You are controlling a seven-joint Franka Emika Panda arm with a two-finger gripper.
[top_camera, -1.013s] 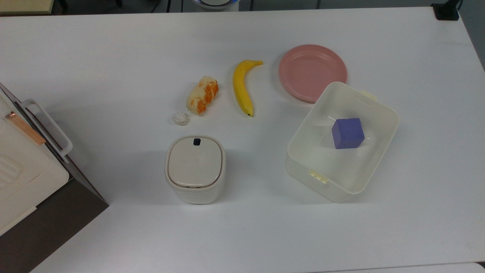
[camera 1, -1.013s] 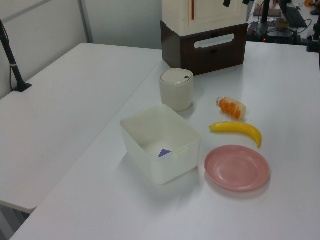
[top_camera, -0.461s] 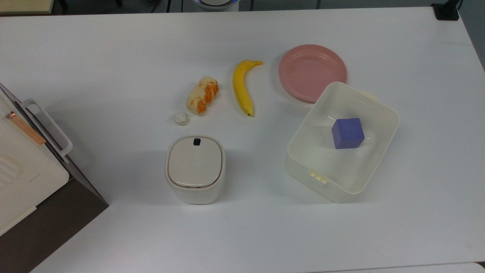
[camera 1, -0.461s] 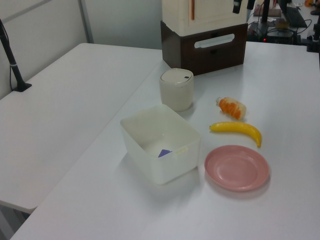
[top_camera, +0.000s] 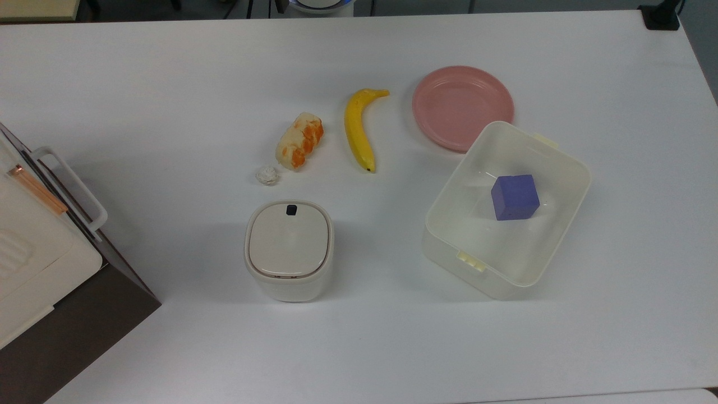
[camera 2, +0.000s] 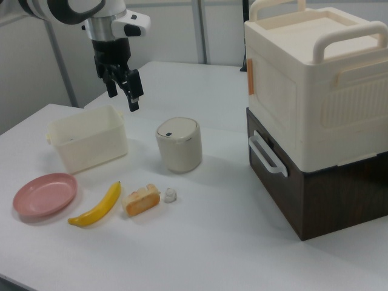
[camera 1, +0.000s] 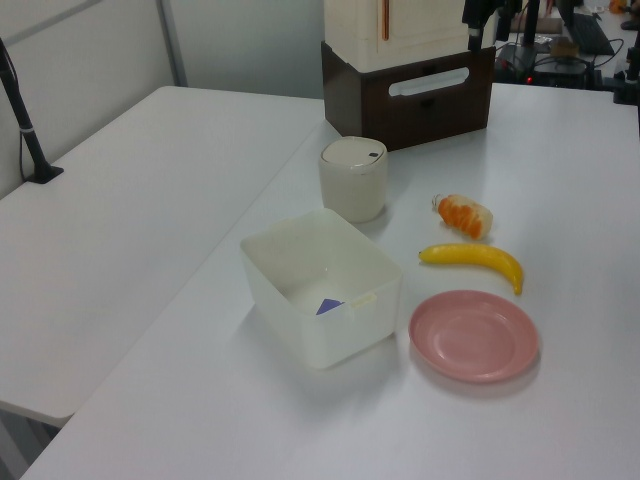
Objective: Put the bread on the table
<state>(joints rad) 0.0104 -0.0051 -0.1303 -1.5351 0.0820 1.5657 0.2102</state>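
Note:
The bread [top_camera: 300, 141], a pale cream chunk with orange-brown patches, lies on the white table [top_camera: 168, 84] between a yellow banana [top_camera: 357, 128] and a tiny white paper ball [top_camera: 267, 175]. It also lies beside the banana in the left view [camera 1: 465, 215] and in the right view [camera 2: 141, 200]. My gripper [camera 2: 123, 95] hangs open and empty high above the table in the right view, over the space between the tub and the lidded canister, well away from the bread. Its dark fingers [camera 1: 474, 12] poke in at the left view's top edge.
A pink plate [top_camera: 463, 106] sits beyond the banana. A white tub [top_camera: 507, 210] holds a purple cube [top_camera: 515, 196]. A cream lidded canister [top_camera: 289, 249] stands near the bread. A cream box on a brown drawer unit [camera 2: 315, 115] fills the right view's right.
The gripper's fingers have come a little further into the left view's top edge. The bread and the other objects have not moved.

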